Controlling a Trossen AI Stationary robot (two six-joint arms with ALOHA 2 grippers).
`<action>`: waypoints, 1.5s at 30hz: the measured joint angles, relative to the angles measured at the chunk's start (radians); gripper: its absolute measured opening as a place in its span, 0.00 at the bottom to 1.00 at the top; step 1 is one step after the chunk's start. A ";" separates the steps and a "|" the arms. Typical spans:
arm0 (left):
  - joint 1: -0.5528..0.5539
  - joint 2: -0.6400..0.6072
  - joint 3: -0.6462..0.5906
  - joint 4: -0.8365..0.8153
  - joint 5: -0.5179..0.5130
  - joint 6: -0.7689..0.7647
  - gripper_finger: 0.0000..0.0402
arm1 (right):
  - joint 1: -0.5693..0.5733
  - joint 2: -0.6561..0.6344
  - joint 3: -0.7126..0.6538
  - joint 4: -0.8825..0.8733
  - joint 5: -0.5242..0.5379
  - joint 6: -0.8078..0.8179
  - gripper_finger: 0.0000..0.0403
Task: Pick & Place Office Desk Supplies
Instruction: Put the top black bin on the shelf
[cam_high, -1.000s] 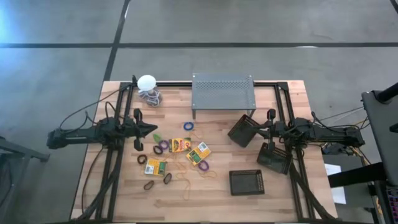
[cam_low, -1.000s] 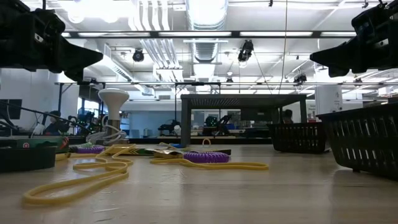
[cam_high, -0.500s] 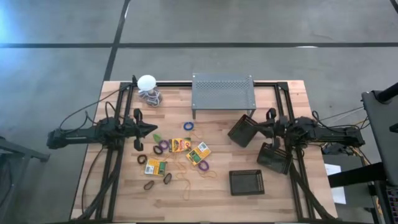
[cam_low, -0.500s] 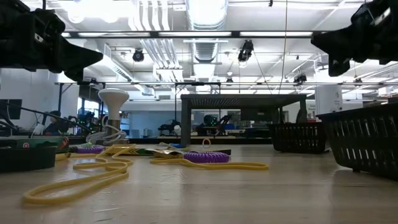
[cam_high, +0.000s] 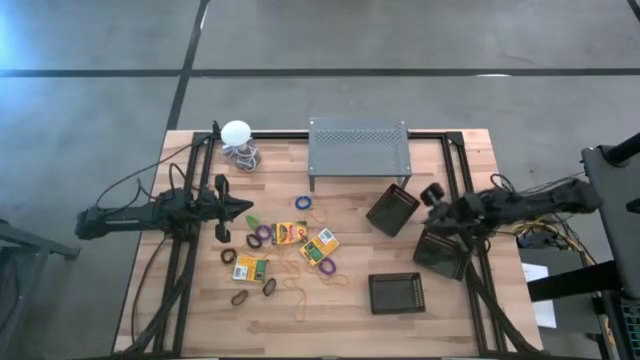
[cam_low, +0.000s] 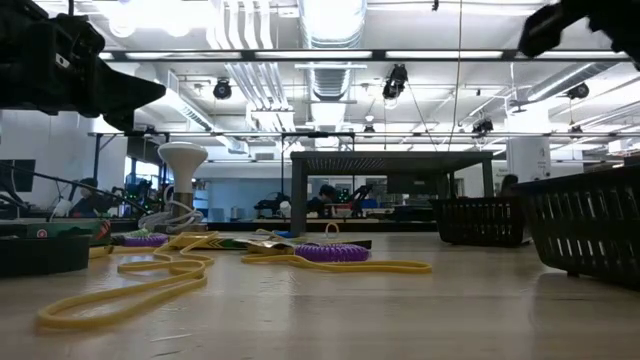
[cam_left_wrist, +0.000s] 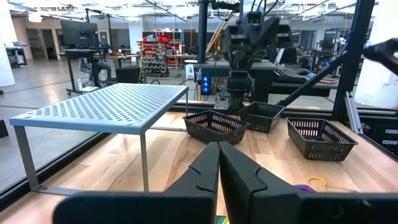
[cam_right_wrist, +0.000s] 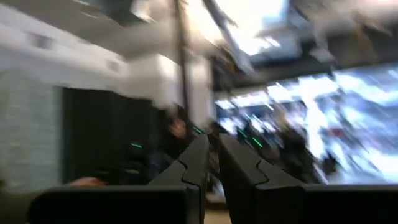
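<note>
Three yellow-and-green crayon boxes (cam_high: 290, 232) (cam_high: 319, 246) (cam_high: 250, 269) lie flat at mid-table among thin rubber bands: purple (cam_high: 263, 234), blue (cam_high: 303, 202), brown (cam_high: 240, 297), yellow (cam_high: 300, 285). Three black wire-mesh bins (cam_high: 392, 209) (cam_high: 440, 253) (cam_high: 396, 292) sit on the right half. My left gripper (cam_high: 248, 206) (cam_left_wrist: 219, 146) hovers shut and level left of the boxes, holding nothing. My right gripper (cam_high: 428, 200) (cam_right_wrist: 211, 138) is shut and empty, raised above the two bins on the right with its fingers tipped upward toward the room.
A grey perforated metal stand (cam_high: 358, 148) stands at the far middle of the table. A white ball with a coiled cord (cam_high: 237, 133) rests at the far left. Black rails (cam_high: 190, 290) run along both sides of the wooden top.
My right gripper has risen, tipped its fingers upward and rolled a little, staying shut; in the low view it has climbed nearly out of the picture's top. Nothing on the table has moved.
</note>
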 joint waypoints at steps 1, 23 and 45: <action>0.000 0.000 0.000 0.000 0.000 0.000 0.05 | 0.021 0.054 0.025 -0.025 0.058 0.000 0.08; 0.000 0.000 0.000 0.000 0.000 0.000 0.05 | 0.029 0.928 1.006 -1.717 0.333 0.474 0.24; 0.000 0.000 0.000 0.000 0.000 -0.198 0.05 | -0.103 1.221 1.002 -1.773 0.229 0.366 0.43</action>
